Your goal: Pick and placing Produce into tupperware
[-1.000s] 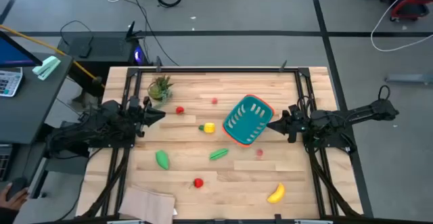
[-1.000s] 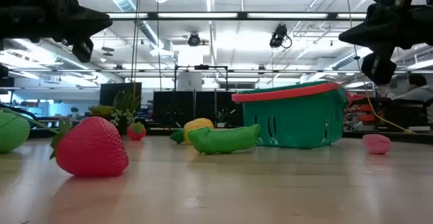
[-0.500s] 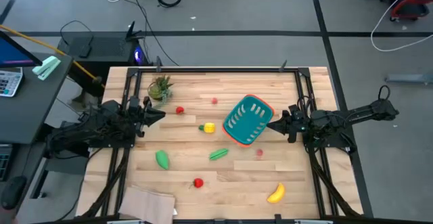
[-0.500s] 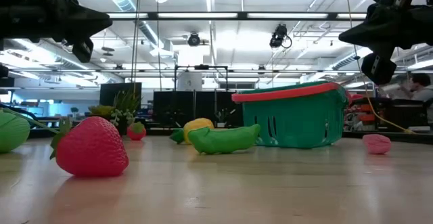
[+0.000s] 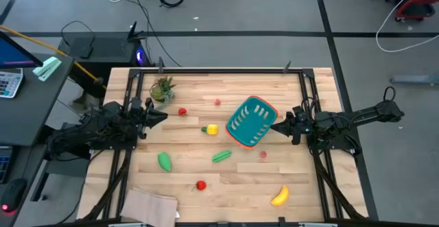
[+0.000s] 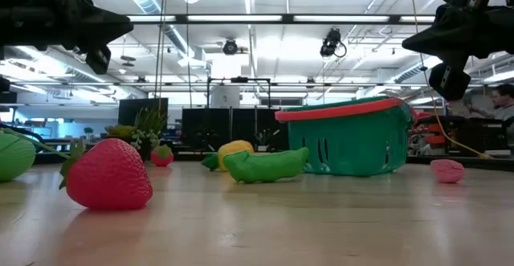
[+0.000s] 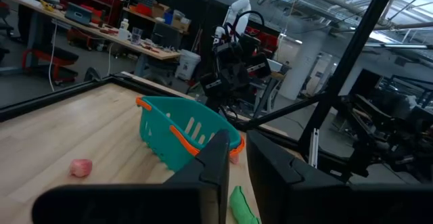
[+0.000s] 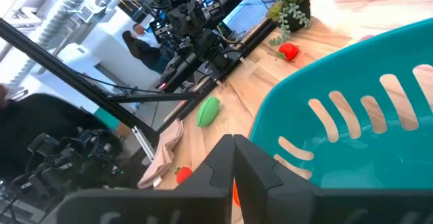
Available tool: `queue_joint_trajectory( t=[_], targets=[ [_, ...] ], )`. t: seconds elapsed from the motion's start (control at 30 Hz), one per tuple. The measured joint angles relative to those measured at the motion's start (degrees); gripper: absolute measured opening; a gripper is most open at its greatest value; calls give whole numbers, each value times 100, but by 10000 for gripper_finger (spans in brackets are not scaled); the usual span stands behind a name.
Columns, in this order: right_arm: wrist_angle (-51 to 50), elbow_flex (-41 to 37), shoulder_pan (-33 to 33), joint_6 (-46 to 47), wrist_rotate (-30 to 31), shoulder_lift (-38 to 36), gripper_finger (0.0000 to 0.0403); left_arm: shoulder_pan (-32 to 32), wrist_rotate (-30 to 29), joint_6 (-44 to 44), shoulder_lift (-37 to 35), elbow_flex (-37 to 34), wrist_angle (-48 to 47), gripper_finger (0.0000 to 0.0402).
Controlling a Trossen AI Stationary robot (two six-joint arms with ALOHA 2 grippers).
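The left gripper (image 5: 159,116) hangs above the table's left edge with its fingers (image 7: 215,158) nearly together, only a narrow slit between them, holding and touching nothing; just beyond it stands the potted plant (image 5: 162,88), with a small red piece (image 5: 182,112) beside that; nearer the front lie a green pod (image 5: 164,161), a strawberry (image 5: 201,184) and a tan cloth (image 5: 149,208); toward the middle sit a yellow chunk (image 5: 212,129) and a second green pod (image 5: 221,156); the teal tupperware (image 5: 251,121) rests right of centre, turned at an angle, nothing visible inside it; a pink piece (image 5: 262,155) lies near its front side, and the banana (image 5: 279,197) lies at the front right; the right gripper (image 5: 278,127) hovers just beside the tupperware's right side, fingers (image 8: 252,158) pressed together and empty; both arms reach inward, well above the table and roughly level, from opposite edges.
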Motion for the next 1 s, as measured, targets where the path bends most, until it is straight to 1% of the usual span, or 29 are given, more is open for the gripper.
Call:
queue_joint_trajectory(
  t=[0.2, 0.57, 0.6, 0.67, 0.73, 0.87, 0.93, 1.0],
  targets=[
    [0, 0, -1, 0, 0, 1, 18, -1, 1, -2, -2, -2, 0, 51],
    [0, 0, -2, 0, 2, 2, 18, 1, -2, -2, 0, -2, 3, 59],
    [0, 0, -2, 0, 2, 0, 18, -1, -39, -1, -1, -3, 32, 58],
    [0, 0, -2, 0, 1, 1, 18, 3, -319, -3, 0, -4, 274, 55],
    [0, 0, 0, 0, 1, 2, 18, 12, -446, -237, -4, -2, 505, 52],
    [0, 0, 0, -2, 0, 2, 18, 5, -451, -774, 0, 3, 813, 52],
    [0, 0, 0, -2, 0, 2, 18, 6, -457, -1101, -2, 68, 787, 54],
    [0, 0, -1, 0, 0, 2, 18, 8, -456, -1223, 9, 168, 785, 57]
  ],
)
